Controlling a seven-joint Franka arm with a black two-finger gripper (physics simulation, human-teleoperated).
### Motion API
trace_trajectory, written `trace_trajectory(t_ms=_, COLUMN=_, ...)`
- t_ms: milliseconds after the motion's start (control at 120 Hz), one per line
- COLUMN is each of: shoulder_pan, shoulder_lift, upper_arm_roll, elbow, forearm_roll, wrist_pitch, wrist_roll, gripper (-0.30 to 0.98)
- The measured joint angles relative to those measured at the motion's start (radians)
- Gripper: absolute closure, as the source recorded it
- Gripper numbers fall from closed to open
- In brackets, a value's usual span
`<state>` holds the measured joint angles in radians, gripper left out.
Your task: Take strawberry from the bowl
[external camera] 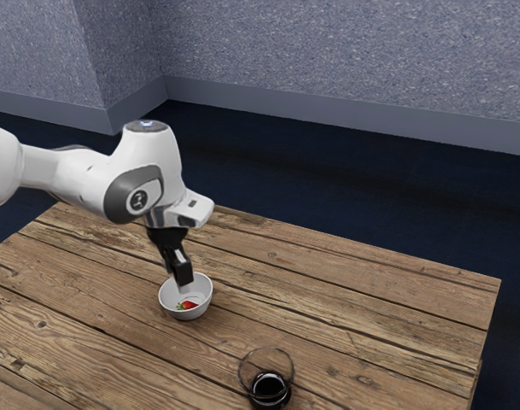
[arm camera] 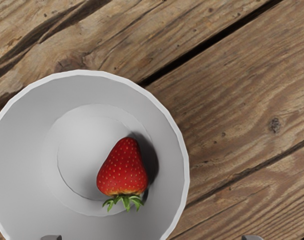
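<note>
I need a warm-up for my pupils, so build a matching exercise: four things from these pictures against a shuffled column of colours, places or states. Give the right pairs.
1. Strawberry
2. Bowl
3. Glass
4. Gripper

A. See-through, with dark contents
B. Black, at the arm's end
C. Red, with green leaves
D. White, with fruit inside

Right pairs: 1-C, 2-D, 3-A, 4-B

Soft light leaves a dark shadow beside the strawberry (arm camera: 123, 170).
</note>
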<state>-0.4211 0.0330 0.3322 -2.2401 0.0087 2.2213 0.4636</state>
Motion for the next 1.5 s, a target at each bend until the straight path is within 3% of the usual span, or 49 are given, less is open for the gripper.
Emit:
trace_trajectory(t_ms=442, shoulder_pan=0.012, shoulder_lift=0.038, upper_arm_roll=0.001, elbow=-0.020, forearm_roll=-0.007, wrist_pitch=0.039, wrist_roll=-0.007, gripper=0.33)
trace_trajectory(t_ms=992, shoulder_pan=0.009, shoulder_lift=0.077, upper_arm_roll=0.001, elbow=-0.013, forearm_roll=-0.007, wrist_pitch=0.056, wrist_roll=-0.050, gripper=0.34)
trace_trajectory(t_ms=1500, shoulder_pan=0.034, shoulder_lift=0.187, upper_arm_roll=-0.001, elbow=0.067, forearm_roll=0.005, wrist_pitch=0.062, wrist_roll=-0.062, gripper=0.33)
